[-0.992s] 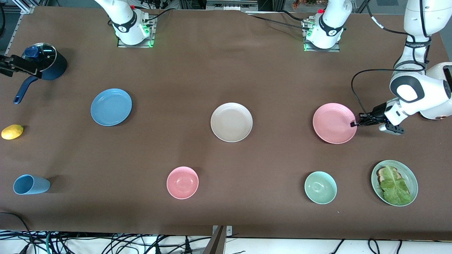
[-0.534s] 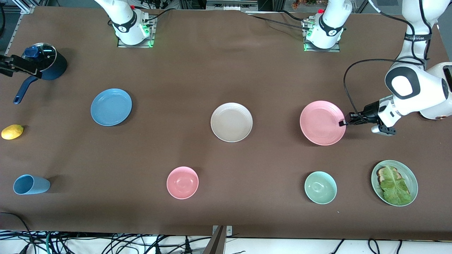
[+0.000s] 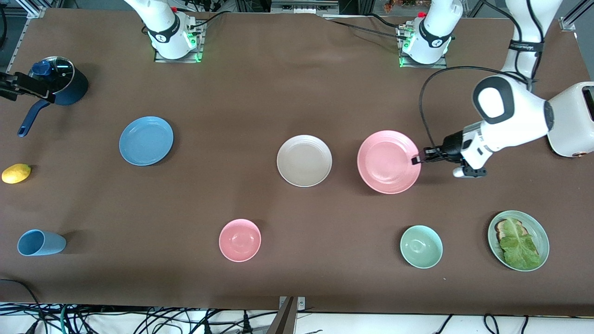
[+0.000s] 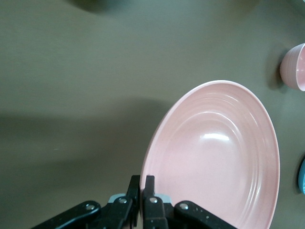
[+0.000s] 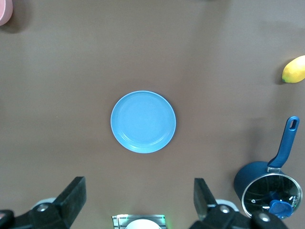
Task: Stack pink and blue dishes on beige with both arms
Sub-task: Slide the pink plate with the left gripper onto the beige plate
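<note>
My left gripper (image 3: 416,160) (image 4: 142,183) is shut on the rim of the pale pink plate (image 3: 389,161) (image 4: 219,157). It holds the plate tilted over the table, just beside the beige plate (image 3: 304,160) toward the left arm's end. The beige plate lies bare at the table's middle. Toward the right arm's end lies the blue plate (image 3: 146,140) (image 5: 143,121). My right gripper (image 5: 139,186) hangs open high over it with nothing between its fingers, and it is at the left edge of the front view.
Nearer the camera stand a pink bowl (image 3: 240,240), a green bowl (image 3: 421,246), a green plate (image 3: 545,239) with toast and lettuce, and a blue cup (image 3: 41,242). A lemon (image 3: 16,173) and a dark blue pot (image 3: 60,83) sit at the right arm's end.
The left gripper has carried the pink plate off its spot toward the beige plate, raising it. The blue and beige plates have not moved.
</note>
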### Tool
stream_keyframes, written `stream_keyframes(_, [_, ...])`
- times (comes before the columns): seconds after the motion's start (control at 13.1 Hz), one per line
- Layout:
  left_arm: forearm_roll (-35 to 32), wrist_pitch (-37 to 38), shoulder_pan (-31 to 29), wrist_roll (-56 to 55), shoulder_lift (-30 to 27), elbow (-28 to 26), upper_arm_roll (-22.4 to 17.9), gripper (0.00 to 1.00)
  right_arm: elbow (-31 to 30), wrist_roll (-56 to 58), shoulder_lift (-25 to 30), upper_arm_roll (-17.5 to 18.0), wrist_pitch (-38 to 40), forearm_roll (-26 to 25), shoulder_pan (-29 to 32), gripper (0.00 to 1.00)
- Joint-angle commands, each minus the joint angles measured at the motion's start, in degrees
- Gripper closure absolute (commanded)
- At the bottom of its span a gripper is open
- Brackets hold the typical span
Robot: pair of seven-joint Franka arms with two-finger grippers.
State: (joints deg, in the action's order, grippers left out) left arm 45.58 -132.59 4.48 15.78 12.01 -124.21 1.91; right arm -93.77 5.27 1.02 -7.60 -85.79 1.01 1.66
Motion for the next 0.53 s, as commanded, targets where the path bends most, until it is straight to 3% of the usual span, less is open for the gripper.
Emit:
stream_keyframes(0.0, [-1.46,-7.39,0.18,-6.80,1.17,0.38,7.02,1.00,0.96,0.97,-0.32,0.21,0.97,0.58,0.71,0.00])
stream_keyframes(0.15, [-1.46,-12.85,1.66,-11.10,2.67,0.72,10.64,1.00,0.96,0.97,-0.32,0.21,0.97,0.58,0.71,0.00])
stream_keyframes(0.46, [-1.37,-21.11,9.47,-16.47,6.71,1.34,10.74,1.00,0.96,0.97,-0.32,0.30,0.97,0.58,0.71,0.00])
